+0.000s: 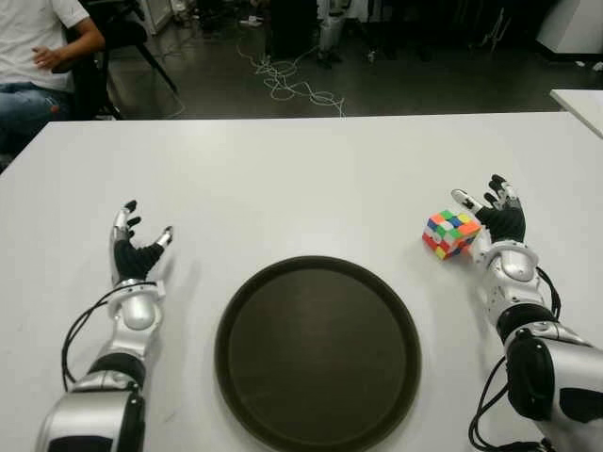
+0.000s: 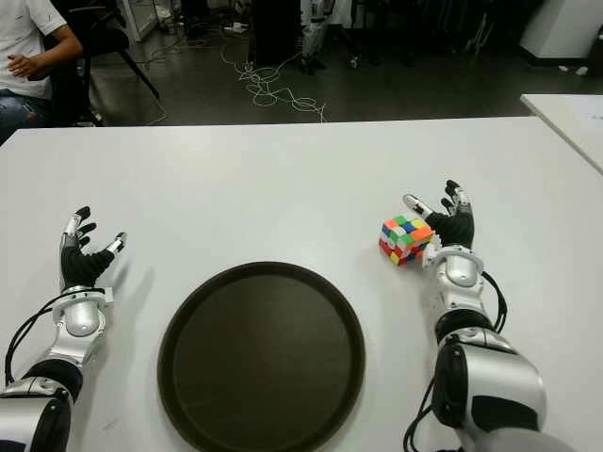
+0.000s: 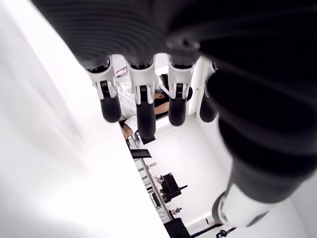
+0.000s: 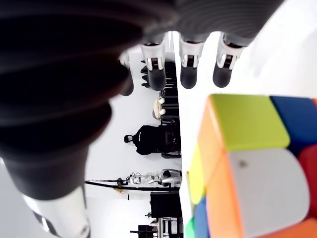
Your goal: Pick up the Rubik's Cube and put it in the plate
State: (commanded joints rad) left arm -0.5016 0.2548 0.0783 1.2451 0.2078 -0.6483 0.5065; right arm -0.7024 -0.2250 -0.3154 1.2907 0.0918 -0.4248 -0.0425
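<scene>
On the white surface [image 1: 301, 179], a multicoloured Rubik's Cube [image 1: 450, 234] sits to the right of a round dark plate [image 1: 317, 353], apart from it. Just beside the cube, the right hand [image 1: 497, 218] has fingers spread, holding nothing. Left of the plate, the left hand [image 1: 135, 247] shows relaxed and empty. The cube looks light, rigid and smooth-faced; gripping two opposite flat faces seems safest.

Smooth matt white table [image 1: 311, 179], dark matt plate [image 1: 317, 353], glossy plastic Rubik's Cube [image 1: 449, 233], shiny silver-and-black robot hands.
</scene>
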